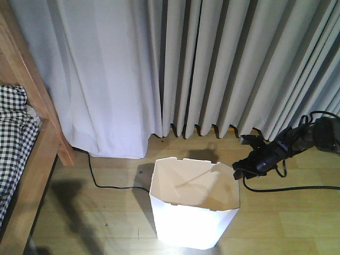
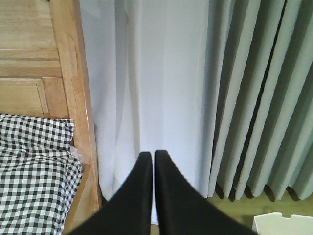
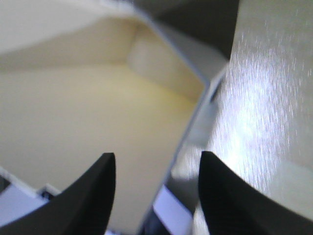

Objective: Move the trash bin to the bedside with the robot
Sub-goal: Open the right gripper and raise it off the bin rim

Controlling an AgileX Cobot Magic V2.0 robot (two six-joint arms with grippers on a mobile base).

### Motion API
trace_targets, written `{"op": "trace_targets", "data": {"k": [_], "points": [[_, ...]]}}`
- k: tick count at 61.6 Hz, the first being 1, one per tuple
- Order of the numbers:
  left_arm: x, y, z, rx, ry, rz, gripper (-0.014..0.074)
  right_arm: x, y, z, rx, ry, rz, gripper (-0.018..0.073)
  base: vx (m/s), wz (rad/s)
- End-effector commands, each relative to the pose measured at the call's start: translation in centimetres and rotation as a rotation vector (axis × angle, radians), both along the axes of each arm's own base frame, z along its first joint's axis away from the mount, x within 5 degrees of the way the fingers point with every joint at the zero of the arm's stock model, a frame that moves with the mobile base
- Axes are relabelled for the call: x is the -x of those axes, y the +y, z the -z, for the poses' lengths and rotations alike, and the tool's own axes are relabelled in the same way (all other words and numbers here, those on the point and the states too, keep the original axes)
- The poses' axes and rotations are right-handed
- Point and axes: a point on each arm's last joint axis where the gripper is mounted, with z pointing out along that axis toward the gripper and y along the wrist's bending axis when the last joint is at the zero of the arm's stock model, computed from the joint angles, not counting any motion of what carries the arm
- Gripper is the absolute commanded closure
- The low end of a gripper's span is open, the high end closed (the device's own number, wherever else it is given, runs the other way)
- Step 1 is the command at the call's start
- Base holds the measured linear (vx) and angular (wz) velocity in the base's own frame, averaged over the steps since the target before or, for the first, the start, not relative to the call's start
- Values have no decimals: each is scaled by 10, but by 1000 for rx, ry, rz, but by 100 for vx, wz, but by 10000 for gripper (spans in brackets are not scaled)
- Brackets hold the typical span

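The white trash bin (image 1: 194,212) stands upright on the wooden floor, and its cream inside (image 3: 73,117) fills the right wrist view. My right gripper (image 1: 241,155) (image 3: 157,155) is open at the bin's right rim; the rim wall (image 3: 193,122) runs between its two fingers, one inside and one outside. Whether they touch it, I cannot tell. My left gripper (image 2: 152,153) is shut on nothing, held in the air facing the curtain. The bedside is at the left: a slanted wooden post (image 1: 32,90) (image 2: 73,98) and checked bedding (image 1: 13,133) (image 2: 34,171). A corner of the bin (image 2: 283,223) shows low right.
Grey-white curtains (image 1: 186,64) hang to the floor behind the bin. A black cable (image 1: 98,183) runs across the floor between bed and bin. Another cable (image 1: 297,187) trails from the right arm. Bare wooden floor (image 1: 85,218) lies between bin and bed frame.
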Motion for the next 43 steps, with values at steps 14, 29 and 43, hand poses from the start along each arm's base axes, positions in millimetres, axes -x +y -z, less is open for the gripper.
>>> {"op": "trace_targets", "data": {"k": [14, 29, 43], "points": [[-1, 0, 3, 11, -50, 0, 602, -17, -11, -94, 15, 88, -138, 315, 0, 0], [-1, 0, 3, 11, -50, 0, 602, -36, -14, -208, 41, -58, -142, 357, 0, 0], [-1, 0, 3, 11, -50, 0, 602, -26, -19, -328, 155, -215, -105, 357, 0, 0]]}}
